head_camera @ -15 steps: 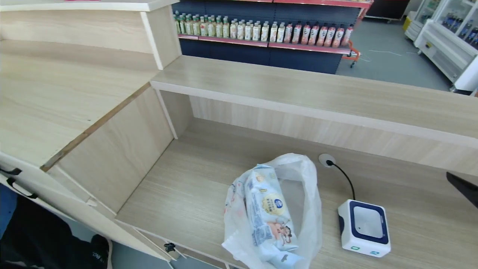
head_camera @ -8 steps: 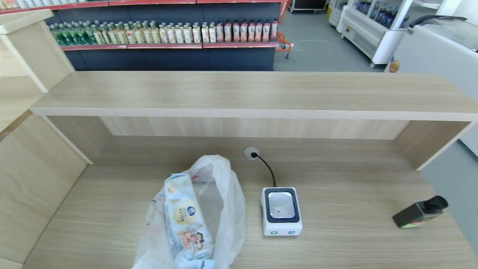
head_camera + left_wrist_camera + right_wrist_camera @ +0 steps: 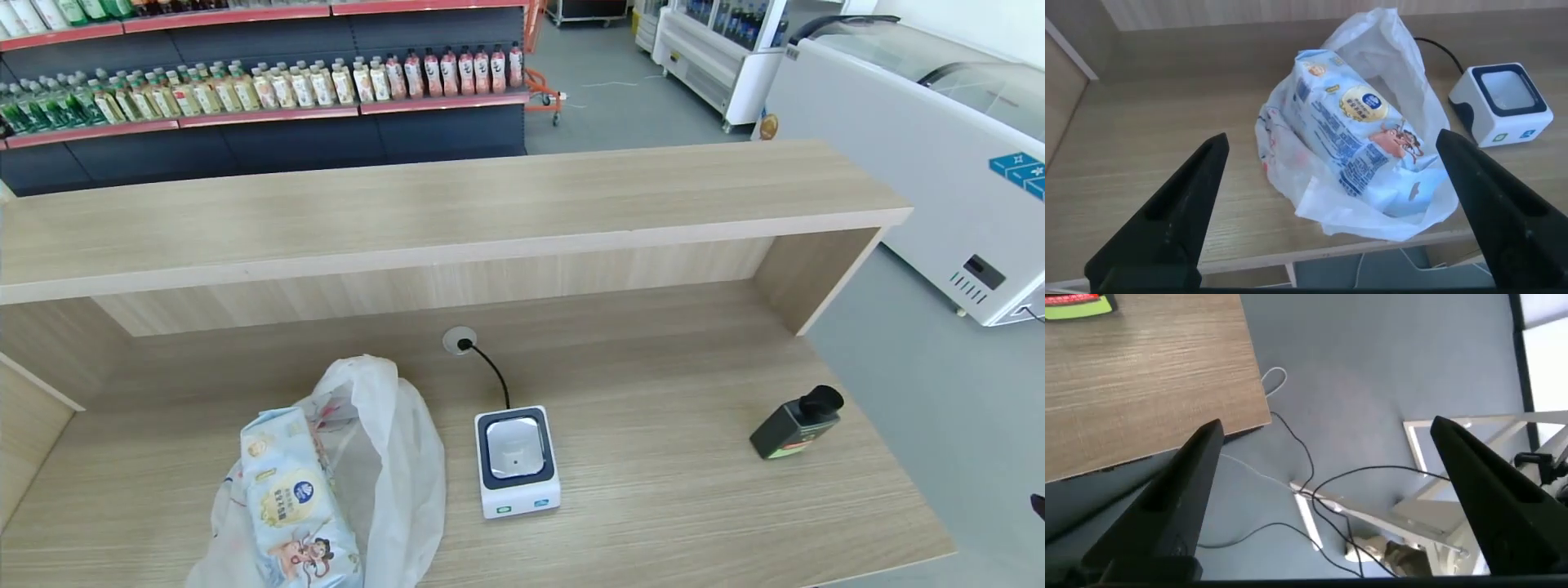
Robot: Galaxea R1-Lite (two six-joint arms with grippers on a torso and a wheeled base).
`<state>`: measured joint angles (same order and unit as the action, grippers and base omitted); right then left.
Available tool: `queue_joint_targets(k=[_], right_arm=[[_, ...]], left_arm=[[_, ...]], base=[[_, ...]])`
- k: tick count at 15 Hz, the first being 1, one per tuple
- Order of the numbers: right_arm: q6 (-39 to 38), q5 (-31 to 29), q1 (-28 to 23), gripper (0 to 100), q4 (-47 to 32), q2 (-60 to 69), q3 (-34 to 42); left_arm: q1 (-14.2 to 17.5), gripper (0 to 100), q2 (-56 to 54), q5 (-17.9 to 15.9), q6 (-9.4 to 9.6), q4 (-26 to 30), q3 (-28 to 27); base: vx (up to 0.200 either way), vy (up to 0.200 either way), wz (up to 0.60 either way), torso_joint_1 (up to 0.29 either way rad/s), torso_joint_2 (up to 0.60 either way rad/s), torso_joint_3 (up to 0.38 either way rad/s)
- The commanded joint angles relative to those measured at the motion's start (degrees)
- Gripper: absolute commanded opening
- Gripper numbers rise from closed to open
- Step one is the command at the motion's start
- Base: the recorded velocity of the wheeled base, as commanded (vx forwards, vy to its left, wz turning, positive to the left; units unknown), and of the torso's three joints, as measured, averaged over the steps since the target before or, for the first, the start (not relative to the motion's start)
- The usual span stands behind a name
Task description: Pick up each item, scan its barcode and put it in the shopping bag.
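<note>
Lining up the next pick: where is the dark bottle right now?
In the head view the dark bottle sits on the counter at its right end, well right of the scanner.

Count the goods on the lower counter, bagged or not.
2: a baby-wipes pack inside the white shopping bag on the left, and a dark bottle near the right edge. The bag may hide others.

Light wood-grain surface (image 3: 669,506), with a raised ledge along its far side. On it, left to right: a white plastic shopping bag (image 3: 408,457) at the front left, holding a pale blue pack (image 3: 294,498); a white scanner (image 3: 518,461) just beside the bag; a dark bottle (image 3: 794,425) standing upright near the right edge, well apart. A black cable (image 3: 490,376) runs from the scanner to a round grommet (image 3: 459,340) in the surface behind it.
</note>
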<state>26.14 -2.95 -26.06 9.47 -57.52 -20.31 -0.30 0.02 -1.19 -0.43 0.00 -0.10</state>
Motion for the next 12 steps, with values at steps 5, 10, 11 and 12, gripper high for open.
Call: queue_joint_targets(k=[5, 10, 11, 12], right_arm=[[-6.36, 3.74, 6.46, 100, 10.74, -17.37, 2.38], [-6.27, 3.83, 11.03, 100, 16.46, -26.68, 1.24], [-6.27, 3.74, 12.35, 100, 17.77, -28.53, 0.53], [-6.27, 3.83, 13.32, 100, 19.44, -29.94, 0.27]], left_arm=[[0.04, 100, -0.02, -0.04, -0.01, 0.00, 0.01], [-0.05, 100, -0.02, -0.04, -0.01, 0.00, 0.01], [-0.05, 100, -0.02, -0.04, -0.01, 0.00, 0.01], [0.04, 100, -0.02, -0.04, -0.01, 0.00, 0.01]], base=[[0.000, 0.000, 0.00, 0.000, 0.00, 0.000], [0.000, 0.000, 0.00, 0.000, 0.00, 0.000], [0.000, 0.000, 0.00, 0.000, 0.00, 0.000], [0.000, 0.000, 0.00, 0.000, 0.00, 0.000]])
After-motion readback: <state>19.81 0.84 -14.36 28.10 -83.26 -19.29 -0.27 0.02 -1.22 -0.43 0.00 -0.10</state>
